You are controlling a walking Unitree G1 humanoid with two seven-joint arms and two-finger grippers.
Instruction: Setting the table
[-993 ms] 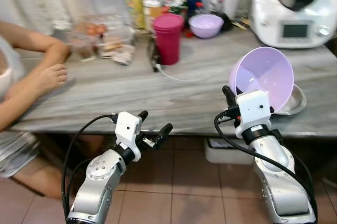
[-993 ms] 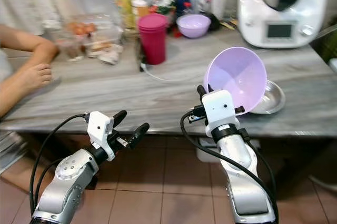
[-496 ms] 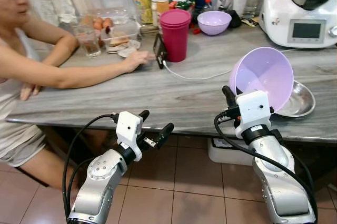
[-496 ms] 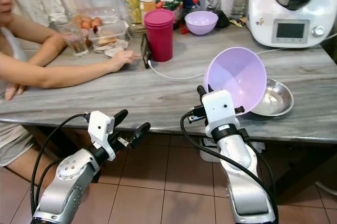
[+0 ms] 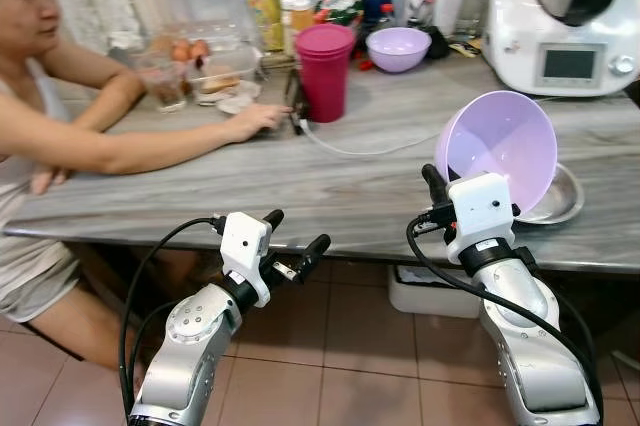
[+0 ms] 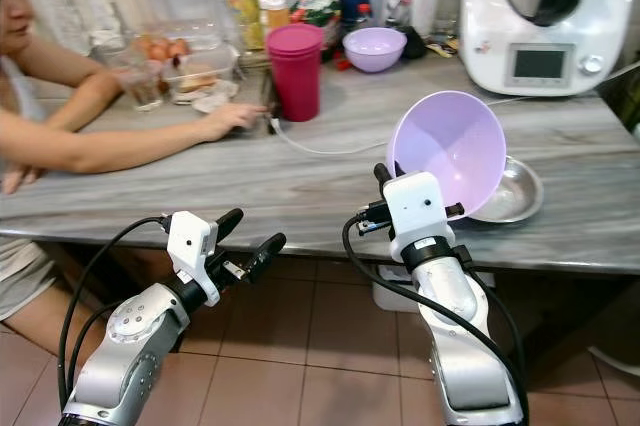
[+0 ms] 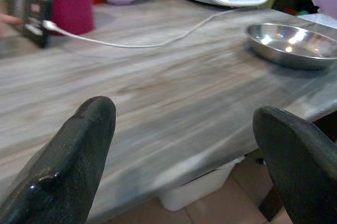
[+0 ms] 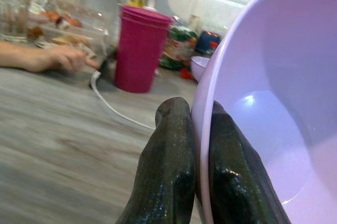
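Head view: your right gripper [image 5: 437, 189] pinches the purple bowl [image 5: 500, 146] by its rim, tilted over the table's [image 5: 250, 176] near right edge | left wrist: left gripper [image 7: 181, 150] spread wide, empty | right wrist: level the bowl before lowering; no writing readable.

We are seeing bright, even light — glare glinting on steel dish [image 7: 293, 42]; wrist views blurring softly, black fingertips [image 7: 73, 166] fairly sharp.
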